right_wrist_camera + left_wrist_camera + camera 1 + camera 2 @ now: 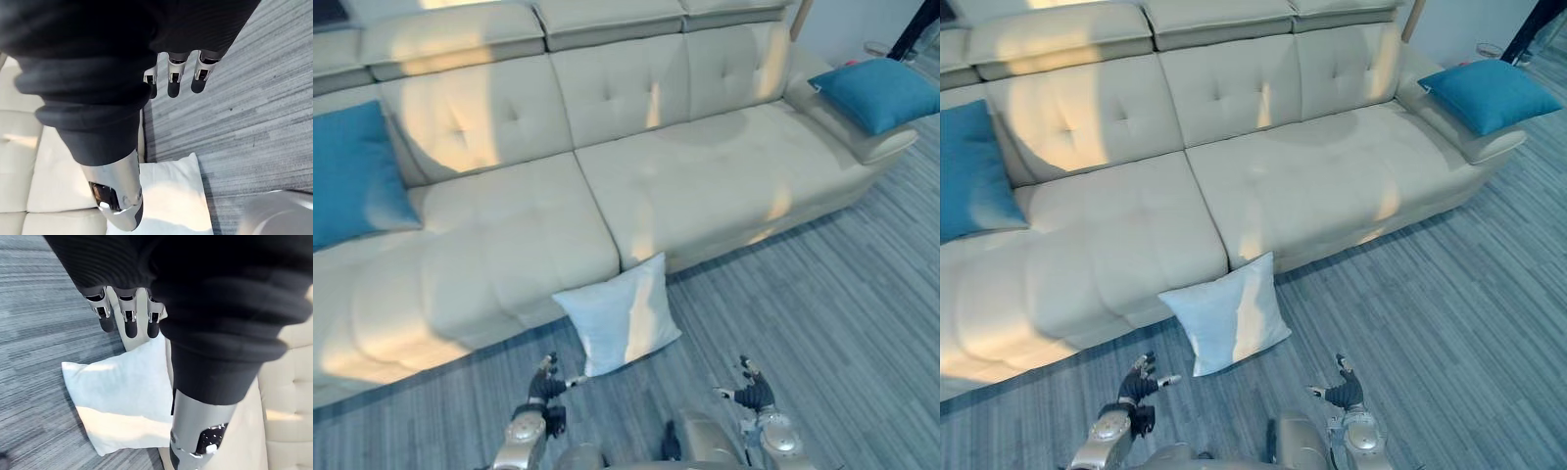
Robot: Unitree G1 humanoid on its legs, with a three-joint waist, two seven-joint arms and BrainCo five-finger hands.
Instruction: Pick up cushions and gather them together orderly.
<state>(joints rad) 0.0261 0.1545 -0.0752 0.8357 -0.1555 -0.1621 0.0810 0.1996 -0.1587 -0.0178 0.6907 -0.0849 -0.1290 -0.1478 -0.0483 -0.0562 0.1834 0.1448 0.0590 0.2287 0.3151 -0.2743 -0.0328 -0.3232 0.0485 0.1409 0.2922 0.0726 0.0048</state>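
Leftmost on the cream sofa [509,225]: blue cushion [352,171], propped upright on the seat against the backrest, well apart from everything else. Further right, down on the grey plank floor [822,313]: white cushion [622,313], standing on its lower edge and leaning back against the sofa's front, just below the seam between the two seat pads. Touches both floor and sofa. Just in front of it, low in the eye views: left hand [546,384], released, fingers loose and spread, thumb out toward the cushion's lower corner, holding nothing. Looks very near that corner, though contact cannot be told. Shows in its own wrist view as straight fingers [130,320] hanging above the white cushion. Right of that, over bare floor: right hand [754,392], likewise relaxed and empty, straight in its wrist view, apart from the white cushion. Far right, on the sofa's end armrest: second blue cushion [876,93], lying flat, well apart from the other two.
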